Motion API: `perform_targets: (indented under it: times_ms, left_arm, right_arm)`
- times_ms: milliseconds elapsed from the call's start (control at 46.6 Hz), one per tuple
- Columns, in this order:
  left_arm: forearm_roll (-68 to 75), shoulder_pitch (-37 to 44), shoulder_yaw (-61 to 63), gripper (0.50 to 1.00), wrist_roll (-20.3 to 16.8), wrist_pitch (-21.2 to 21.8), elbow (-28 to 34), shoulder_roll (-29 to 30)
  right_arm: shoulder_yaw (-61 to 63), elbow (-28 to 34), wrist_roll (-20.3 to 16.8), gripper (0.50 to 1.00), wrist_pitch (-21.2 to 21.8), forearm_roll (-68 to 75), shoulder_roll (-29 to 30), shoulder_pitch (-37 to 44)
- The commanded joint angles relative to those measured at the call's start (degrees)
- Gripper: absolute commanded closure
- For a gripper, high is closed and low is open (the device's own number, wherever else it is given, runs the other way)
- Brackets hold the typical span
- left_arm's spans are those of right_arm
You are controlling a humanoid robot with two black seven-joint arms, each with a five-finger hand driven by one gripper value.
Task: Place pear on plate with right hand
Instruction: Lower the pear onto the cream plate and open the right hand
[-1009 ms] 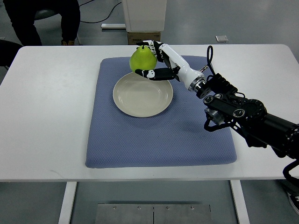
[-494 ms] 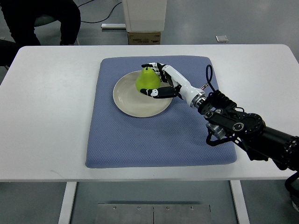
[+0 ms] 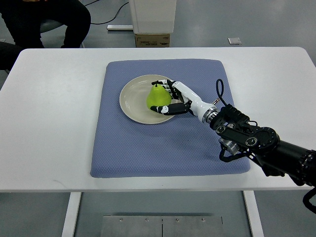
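Note:
A green pear (image 3: pixel 157 97) stands upright on the right part of a cream plate (image 3: pixel 132 100), which lies on a blue mat (image 3: pixel 148 143). My right hand (image 3: pixel 169 98) reaches in from the lower right and its black-and-white fingers are curled around the pear's right side, low over the plate. The left arm is out of view.
The mat lies on a white table (image 3: pixel 54 113). A person's dark-clad legs (image 3: pixel 44 19) show at the top left behind the table. A white column base with a cardboard box (image 3: pixel 152 39) stands behind the far edge. The right arm's dark forearm (image 3: pixel 261 145) crosses the mat's right corner.
My right hand carried the pear from above the plate's far rim forward and down onto the plate. It still holds the pear.

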Motion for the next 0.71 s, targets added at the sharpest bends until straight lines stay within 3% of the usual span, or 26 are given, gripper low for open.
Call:
perform_targets:
  times_ms: [0,86,107,150,172,193,215,687]
  left_arm:
    - [0.0,0.0,0.0,0.5,0.0,0.0,0.0,0.0]
    - [0.0,0.0,0.0,0.5,0.0,0.0,0.0,0.0]
    - [0.0,0.0,0.0,0.5,0.0,0.0,0.0,0.0]
    - [0.0,0.0,0.0,0.5,0.0,0.0,0.0,0.0]
    - [0.0,0.0,0.0,0.5,0.0,0.0,0.0,0.0]
    - [0.0,0.0,0.0,0.5,0.0,0.0,0.0,0.0]
    - [0.0,0.0,0.0,0.5,0.0,0.0,0.0,0.0]
    - [0.0,0.0,0.0,0.5,0.0,0.0,0.0,0.0]
  right_arm:
    - [0.05,-0.01,-0.13,1.0,-0.09,0.13,0.0,0.08]
    - [0.23,-0.01,-0.13,1.0,-0.09,0.92,0.0,0.08]
    - [0.23,-0.01,-0.13,0.965,-0.18,1.18,0.0,0.08]
    - [0.23,-0.01,-0.13,0.836,-0.27,1.36,0.0,0.08]
    - [0.23,-0.01,-0.13,0.696,-0.27,1.36,0.0,0.08]
    - [0.23,-0.01,-0.13,0.523,-0.36,1.36,0.0,0.08]
    - [0.23,-0.01,-0.13,0.5,-0.36,1.45,0.0,0.08]
    - [1.1,-0.27,0.05,0.5,-0.36,1.45,0.0,0.7]
